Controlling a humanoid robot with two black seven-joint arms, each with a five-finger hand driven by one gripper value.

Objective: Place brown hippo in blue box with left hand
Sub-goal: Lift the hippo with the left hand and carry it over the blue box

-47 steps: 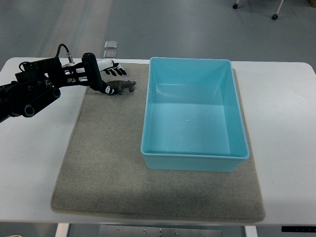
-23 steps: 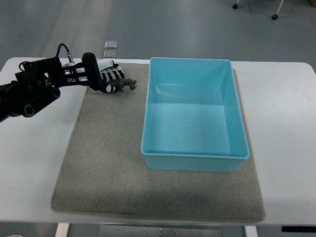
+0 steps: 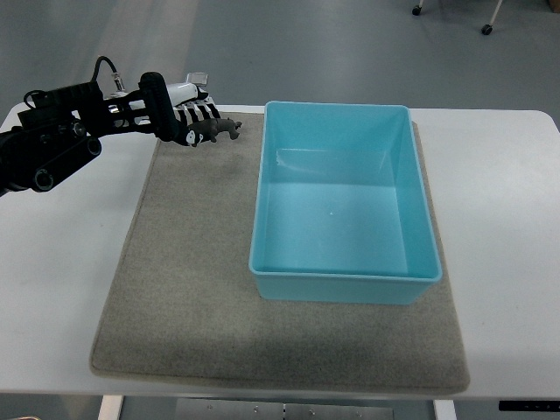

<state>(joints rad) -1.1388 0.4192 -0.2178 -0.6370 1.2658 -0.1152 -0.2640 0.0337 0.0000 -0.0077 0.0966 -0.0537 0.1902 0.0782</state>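
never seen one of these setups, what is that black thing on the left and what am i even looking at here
This is one camera looking steeply down at a white table from the robot's own side. The black jointed thing is the robot's left arm, coming in from the picture's left edge. It ends in a fingered left hand, which is closed around a small brown toy hippo, held above the far left corner of a grey felt mat. On the mat sits a light blue plastic box, open on top and empty, to the right of the hand. The right arm is out of view.
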